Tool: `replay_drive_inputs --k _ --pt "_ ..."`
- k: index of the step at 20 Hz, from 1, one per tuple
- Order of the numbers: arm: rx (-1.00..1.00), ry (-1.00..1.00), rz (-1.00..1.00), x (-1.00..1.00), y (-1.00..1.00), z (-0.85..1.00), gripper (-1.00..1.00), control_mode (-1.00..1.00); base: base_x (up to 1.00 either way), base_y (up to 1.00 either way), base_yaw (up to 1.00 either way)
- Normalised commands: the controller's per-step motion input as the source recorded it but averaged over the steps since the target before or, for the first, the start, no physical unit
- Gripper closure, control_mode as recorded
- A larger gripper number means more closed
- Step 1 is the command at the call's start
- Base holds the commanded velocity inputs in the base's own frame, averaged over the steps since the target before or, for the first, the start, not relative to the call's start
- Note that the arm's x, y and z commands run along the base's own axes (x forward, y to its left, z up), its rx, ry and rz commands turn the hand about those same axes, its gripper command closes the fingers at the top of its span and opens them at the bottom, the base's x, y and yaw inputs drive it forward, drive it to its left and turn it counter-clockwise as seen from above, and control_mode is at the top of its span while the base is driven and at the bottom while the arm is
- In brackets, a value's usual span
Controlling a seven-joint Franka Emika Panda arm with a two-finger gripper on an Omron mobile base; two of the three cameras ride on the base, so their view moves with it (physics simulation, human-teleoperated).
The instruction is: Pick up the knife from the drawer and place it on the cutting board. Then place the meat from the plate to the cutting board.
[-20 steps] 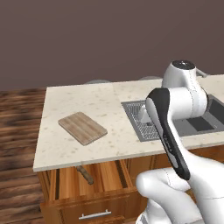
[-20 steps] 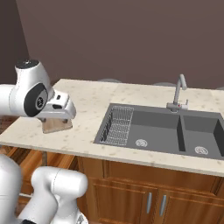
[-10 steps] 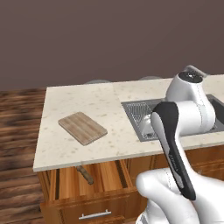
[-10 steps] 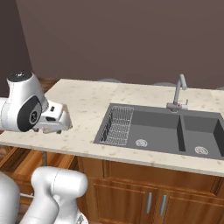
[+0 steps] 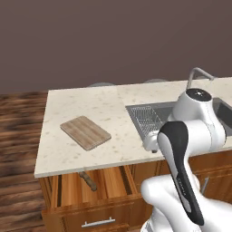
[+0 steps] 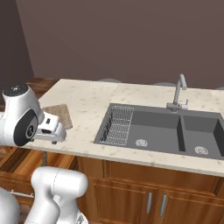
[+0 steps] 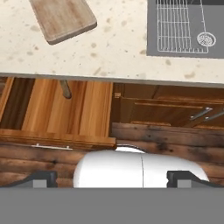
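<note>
Drawer (image 5: 90,183) orange-brown wood, pulled open beneath counter edge, ahead of pincer (image 7: 111,177) in hand view. Knife (image 5: 89,180) brown-handled, lying flat inside, blade end under counter lip. Cutting board (image 5: 85,132) striped light wood, flat on counter, bare, beyond drawer.

arm shell (image 5: 199,122): you see glossy white, rounded segments, bulbous at the joints
forearm band (image 5: 179,172): a long black panel runs down the white link facing you
joint cap (image 6: 14,89): a dark grey disc tops your white elbow housing
gripper (image 7: 112,178): two small dark fingertips, set wide apart
</note>
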Motion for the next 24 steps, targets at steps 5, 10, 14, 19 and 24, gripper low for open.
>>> replay_drive_inputs --k 5,10,14,19,24 --pt "0.0 0.0 0.0 0.0 0.0 0.0 -1.0 1.0 -0.1 -0.57 0.09" --pt "0.0 0.0 0.0 0.0 0.0 0.0 -1.0 1.0 -0.26 -0.89 0.28" --pt "0.0 0.0 0.0 0.0 0.0 0.0 -1.0 1.0 -0.28 -0.18 0.44" --pt "0.0 0.0 0.0 0.0 0.0 0.0 -1.0 1.0 -0.14 0.3 0.45" --pt "0.0 0.0 0.0 0.0 0.0 0.0 -1.0 1.0 -0.18 0.09 0.41"
